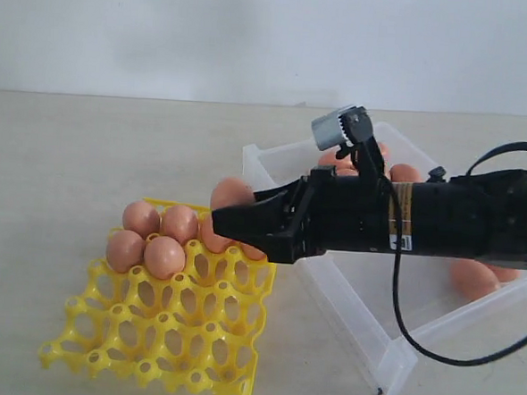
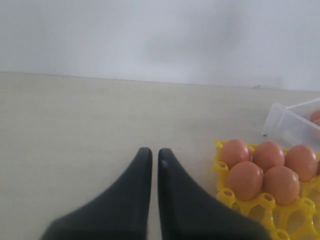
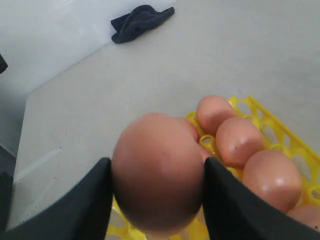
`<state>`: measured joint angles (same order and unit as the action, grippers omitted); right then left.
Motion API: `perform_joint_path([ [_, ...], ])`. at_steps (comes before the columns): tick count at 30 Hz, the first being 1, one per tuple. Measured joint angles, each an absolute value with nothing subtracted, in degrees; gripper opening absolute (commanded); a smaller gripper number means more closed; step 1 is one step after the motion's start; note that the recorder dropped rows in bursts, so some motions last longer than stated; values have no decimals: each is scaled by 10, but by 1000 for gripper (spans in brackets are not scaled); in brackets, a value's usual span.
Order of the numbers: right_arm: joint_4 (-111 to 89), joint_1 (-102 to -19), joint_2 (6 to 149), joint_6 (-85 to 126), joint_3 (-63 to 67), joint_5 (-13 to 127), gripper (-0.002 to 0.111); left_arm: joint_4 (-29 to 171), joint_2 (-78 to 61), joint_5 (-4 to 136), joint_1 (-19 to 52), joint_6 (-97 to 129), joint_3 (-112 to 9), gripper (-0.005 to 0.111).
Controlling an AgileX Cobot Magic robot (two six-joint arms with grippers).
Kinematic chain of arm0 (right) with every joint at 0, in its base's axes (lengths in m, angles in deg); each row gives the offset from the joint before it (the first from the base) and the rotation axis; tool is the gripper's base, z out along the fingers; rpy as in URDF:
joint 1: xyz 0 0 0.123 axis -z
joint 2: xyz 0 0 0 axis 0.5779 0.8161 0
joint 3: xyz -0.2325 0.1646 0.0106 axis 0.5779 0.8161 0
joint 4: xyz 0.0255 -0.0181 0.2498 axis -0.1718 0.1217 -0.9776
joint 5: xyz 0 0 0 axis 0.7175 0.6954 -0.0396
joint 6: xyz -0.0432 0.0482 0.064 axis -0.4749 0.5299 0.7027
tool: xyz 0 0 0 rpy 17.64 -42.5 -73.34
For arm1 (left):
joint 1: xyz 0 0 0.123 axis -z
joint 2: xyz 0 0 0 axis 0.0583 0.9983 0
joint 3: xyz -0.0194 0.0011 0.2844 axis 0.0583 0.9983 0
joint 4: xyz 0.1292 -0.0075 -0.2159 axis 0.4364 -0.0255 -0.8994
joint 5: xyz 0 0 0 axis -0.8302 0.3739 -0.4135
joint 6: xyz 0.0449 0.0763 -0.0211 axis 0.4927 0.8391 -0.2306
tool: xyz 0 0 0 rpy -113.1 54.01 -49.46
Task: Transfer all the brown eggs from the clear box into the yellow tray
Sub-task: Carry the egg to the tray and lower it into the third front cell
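Right gripper (image 3: 156, 172) clenched on one egg (image 3: 155, 150), hanging over the far right corner of the tray (image 1: 174, 335), which lies lower left in the exterior view. Seated eggs (image 1: 163, 256) fill the cups along the far edge. More eggs (image 1: 473, 277) remain in the box (image 1: 346, 310), right of centre. The left gripper (image 2: 152, 152) is empty, jaws drawn nearly together above the table (image 1: 69, 150).

Hazards, as judged:
- The matte oval shell is pinched at its sides by smooth black fingers, so it may slip or roll.
- Release from too high could crack it on a raised peg.
- A skewed descent could knock the neighbouring egg.
- The light lattice tray may shift if nudged.

The box is translucent, low-walled plastic. The tray is bright yellow openwork.
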<state>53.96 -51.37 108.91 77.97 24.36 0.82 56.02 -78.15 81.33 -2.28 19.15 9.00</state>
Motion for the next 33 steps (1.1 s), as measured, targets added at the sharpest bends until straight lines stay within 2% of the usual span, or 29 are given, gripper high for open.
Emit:
perform_joint_path([
  [7, 553, -534, 1144, 802, 183, -8, 0, 560, -782, 813, -23, 192, 90, 4],
  [14, 562, -640, 1154, 809, 120, 279, 0, 560, -782, 813, -23, 192, 90, 4],
  [19, 562, -660, 1154, 811, 102, 334, 1, 560, -782, 813, -23, 192, 90, 4],
  [21, 562, -661, 1154, 811, 102, 339, 7, 560, -782, 813, -23, 192, 90, 4],
  [25, 562, -661, 1165, 811, 102, 341, 32, 560, -782, 813, -23, 192, 90, 4],
  [27, 562, -661, 1173, 811, 102, 342, 40, 560, -782, 813, -23, 192, 90, 4],
  [33, 562, -661, 1176, 812, 102, 343, 51, 560, -782, 813, -23, 192, 90, 4],
])
